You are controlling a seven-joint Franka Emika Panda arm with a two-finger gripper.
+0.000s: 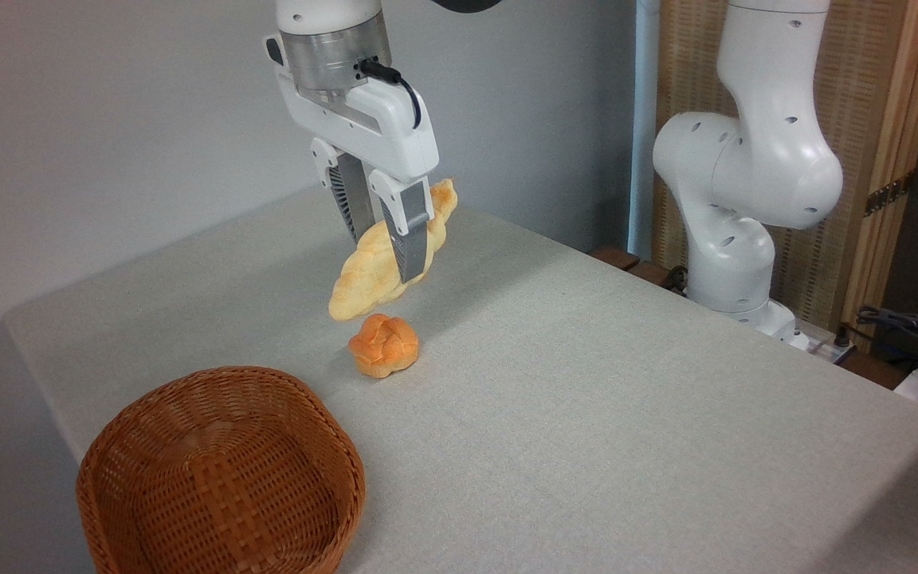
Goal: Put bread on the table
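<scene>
We observe the white two-finger gripper (386,257) of the Franka arm positioned above the large rectangular table covered in light grey-beige woven cloth (586,414). Its fingers (409,239) have opened around the elongated braided loaf with a golden-orange plaited surface (363,275), one finger on the near side of the loaf and the other behind it. The gripper sits at about the middle of the loaf's length.

We note that the loaf is just released and still in the air, clear of the cloth. It is tilted: its upper pointed end (445,191) rises toward the right and rear, and its lower pointed end (337,311) hangs toward the left and front.

Just below the lower end of the loaf lies a small round orange knotted roll (383,344), resting on the cloth. We see a narrow gap between roll and loaf; they appear apart in this view.

At the front left corner of the table stands a brown woven wicker basket (148,470), open side up. It is near the roll but not touching it.

At the right, beyond the far table edge, we see the white jointed body of the robot arm (746,167), in front of a wooden-framed woven screen (865,96).
</scene>
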